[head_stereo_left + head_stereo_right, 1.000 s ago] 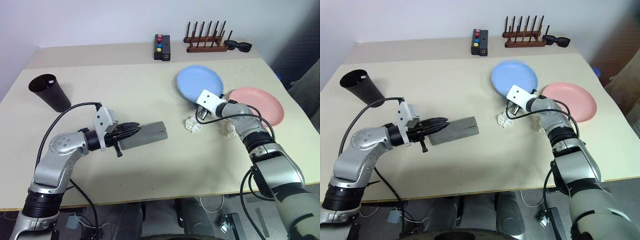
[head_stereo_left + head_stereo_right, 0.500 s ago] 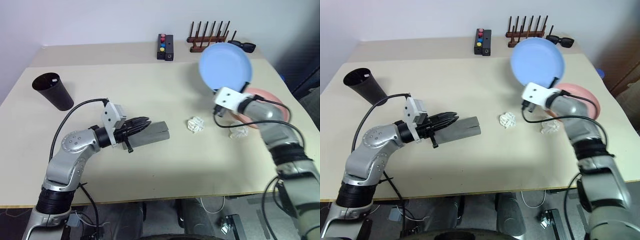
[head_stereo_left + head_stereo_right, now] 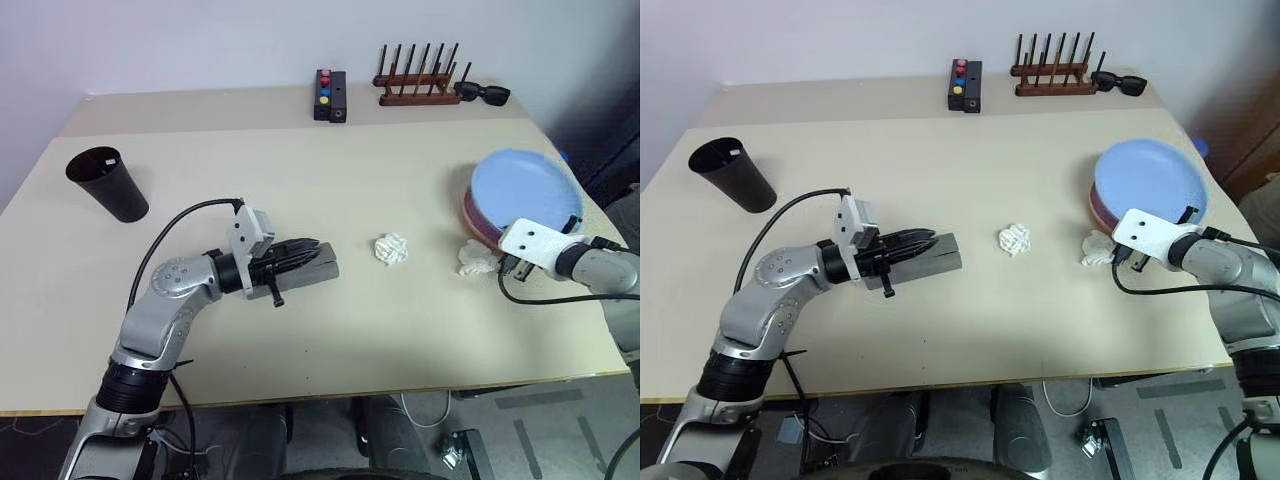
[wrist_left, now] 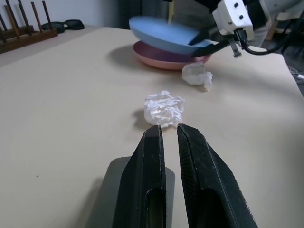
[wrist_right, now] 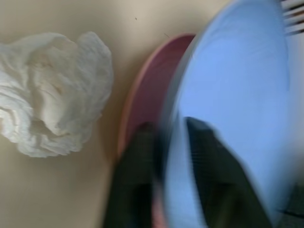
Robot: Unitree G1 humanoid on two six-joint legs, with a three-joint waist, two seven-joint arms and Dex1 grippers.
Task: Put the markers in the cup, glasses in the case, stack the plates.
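At the far left of the table (image 3: 330, 370) stands the black cup (image 3: 106, 183), upright and well apart from everything else; its dark inside gives no view of any contents. Nearer the middle, the left gripper (image 3: 305, 256) points level toward the right with its black fingers (image 4: 151, 187) drawn narrow, a thin gap between them, over the near end of the grey case (image 3: 312, 272). The fingers hide that end, but they are above the case and do not clamp it. The case looks closed, and its inside is hidden.

Just right of the case lies a crumpled white paper ball (image 3: 391, 249), and a second crumpled ball (image 3: 476, 257) sits near the plates. Along the back edge are a small black box with coloured buttons (image 3: 329, 95), a wooden peg rack (image 3: 417, 82) and black sunglasses (image 3: 484, 93).

On the right, the light blue plate (image 3: 525, 189) is tilted in the air just above the pink plate (image 4: 164, 55), of which a rim alone shows. The right gripper (image 5: 164, 156) has one blurred finger either side of the blue plate's near edge; it still grips the plate.
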